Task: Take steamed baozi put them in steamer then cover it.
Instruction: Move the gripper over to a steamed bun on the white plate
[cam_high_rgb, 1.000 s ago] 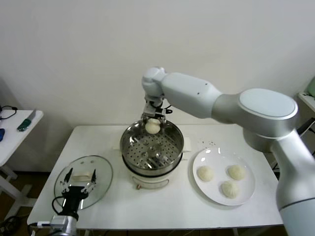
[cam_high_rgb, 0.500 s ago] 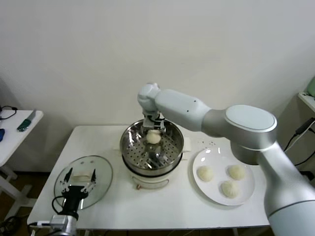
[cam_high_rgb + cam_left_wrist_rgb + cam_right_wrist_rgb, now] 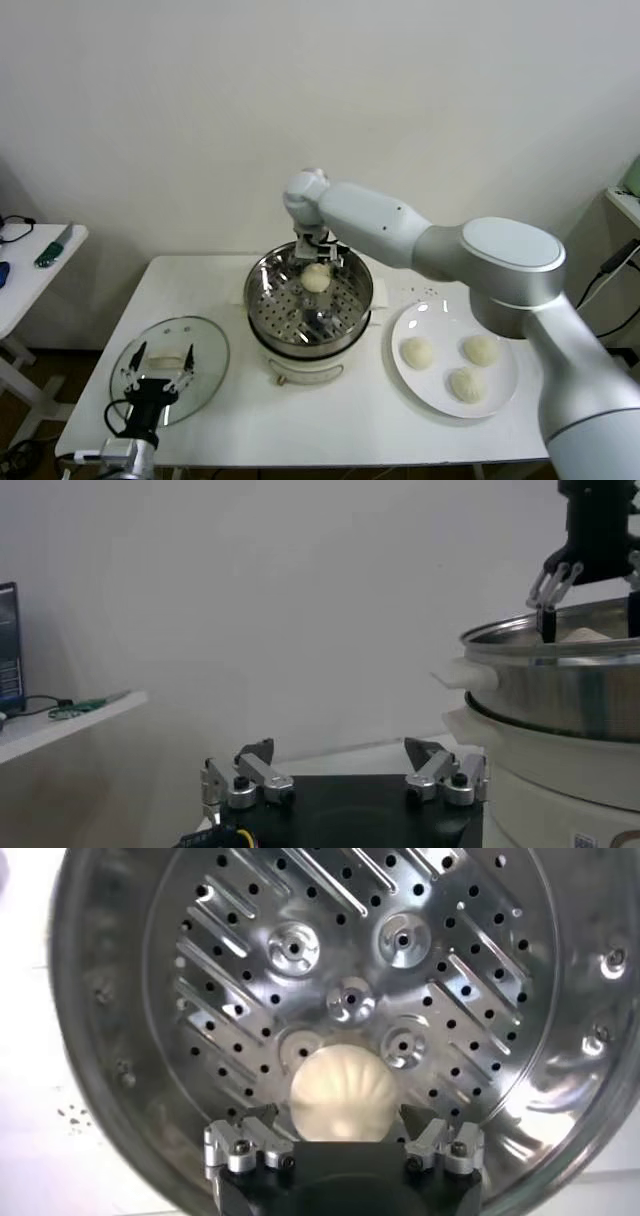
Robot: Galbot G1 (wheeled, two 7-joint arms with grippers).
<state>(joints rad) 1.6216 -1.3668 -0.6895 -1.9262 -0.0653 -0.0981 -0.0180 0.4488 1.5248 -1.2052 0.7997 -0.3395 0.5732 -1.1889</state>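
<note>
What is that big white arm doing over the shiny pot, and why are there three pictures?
It's a robot with two arms. One picture looks down from its head; the other two come from cameras on its wrists. The right claw is open above the steamer, and one bun sits on the holey tray inside. Three more buns wait on a white plate. The left claw, also open and holding nothing, waits over the glass lid on the table.

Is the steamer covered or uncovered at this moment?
Uncovered. The steamer shows its perforated tray and one baozi; the glass lid lies on the table beside it.
</note>
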